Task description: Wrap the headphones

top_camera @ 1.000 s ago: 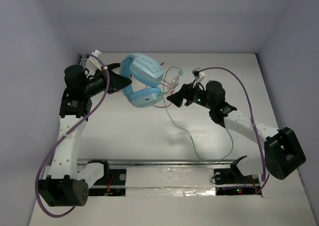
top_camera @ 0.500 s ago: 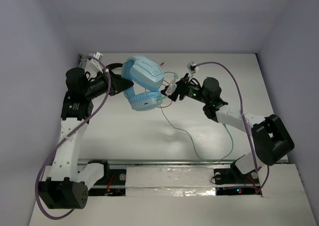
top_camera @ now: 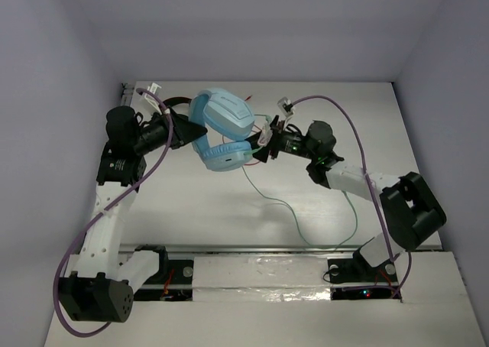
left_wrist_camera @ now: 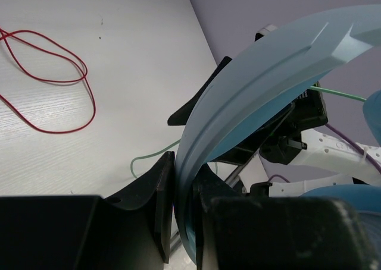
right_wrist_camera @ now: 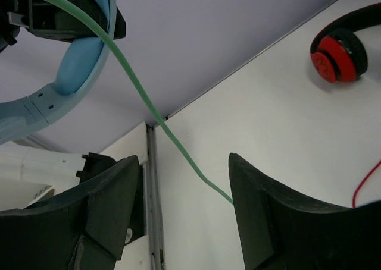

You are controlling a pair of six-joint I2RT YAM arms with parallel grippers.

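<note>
headphones (top_camera: 228, 116) — band pinched in left claw (top_camera: 189, 130) | cups point right

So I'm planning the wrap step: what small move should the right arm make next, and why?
Probably close the right end effector on the green cable: it runs free between the open fingers, while the left end effector clamps the headband.

Nothing here can be read from where I stand. No lettering, brand or number shows on the headphones (top_camera: 221, 125) or the surface (top_camera: 229, 202). The small white tabs (top_camera: 284, 102) by the purple cables (top_camera: 359, 129) are too small to make out.
</note>
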